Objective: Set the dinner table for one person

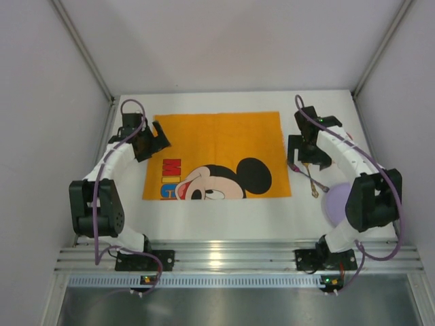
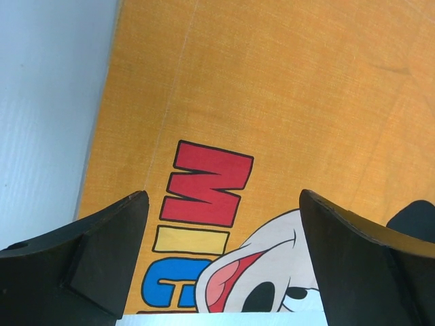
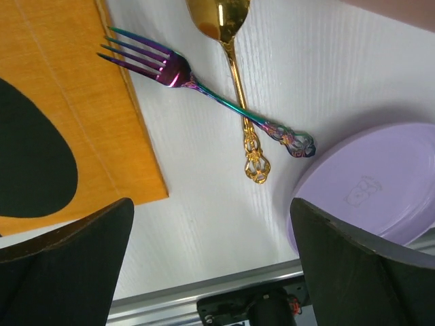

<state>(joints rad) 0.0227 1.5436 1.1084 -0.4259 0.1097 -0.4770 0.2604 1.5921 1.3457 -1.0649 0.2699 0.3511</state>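
While left tool [image 2: 223, 197] and right tool [image 3: 212, 204] gape empty, we judge the fork [image 3: 204, 88] light, stiff, slick, lying across the gold spoon's handle, best pinched by its neck.

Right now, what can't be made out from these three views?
Purple plate: right wrist view, cut off by the right edge; top view, mostly under the right arm.
Gold spoon: right wrist view, bowl cut by the top edge; top view, bowl under the right hand.
Placemat lettering: left wrist view, cut off at the bottom edge; top view, only MIC readable.
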